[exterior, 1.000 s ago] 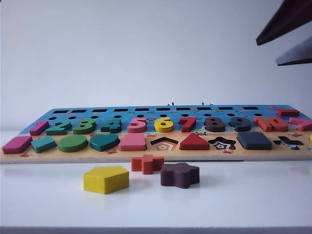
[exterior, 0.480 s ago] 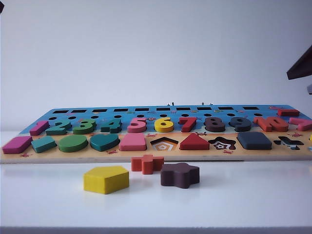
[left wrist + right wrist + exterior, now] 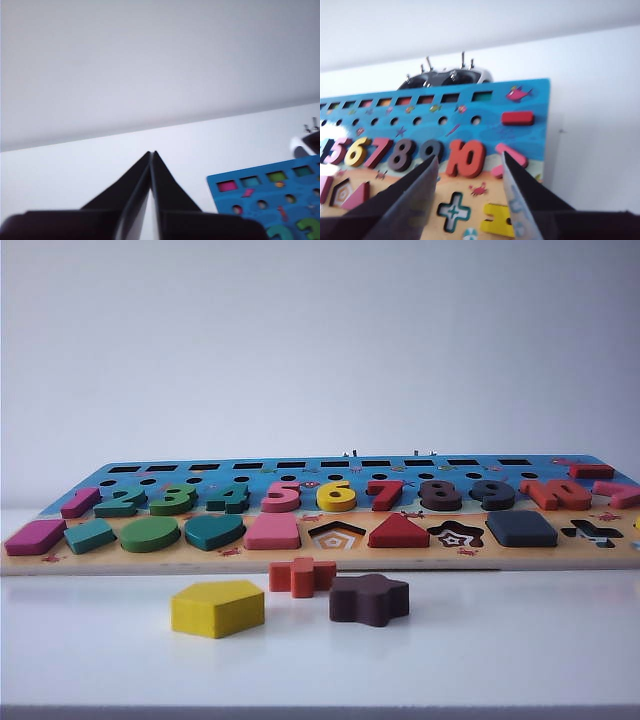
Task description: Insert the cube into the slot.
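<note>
Exterior view: one cube [image 3: 521, 528], three loose blocks [image 3: 217, 607].

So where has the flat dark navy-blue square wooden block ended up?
In the exterior view the flat dark navy-blue square wooden block sits in the puzzle board's front row, right of centre, between the star-shaped cutout and the cross-shaped cutout.

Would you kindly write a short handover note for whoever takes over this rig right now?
Left gripper: jaws shut, empty, raised off beyond the board's corner.
Right gripper: jaws open, empty, above the board's right end.
Neither gripper shows in the exterior view.
Cube: seated flat in its slot on the board's front row.
Done: insertion looks complete.
Left: nothing for this task; yellow pentagon, orange cross and maroon flower lie loose on the table.
</note>
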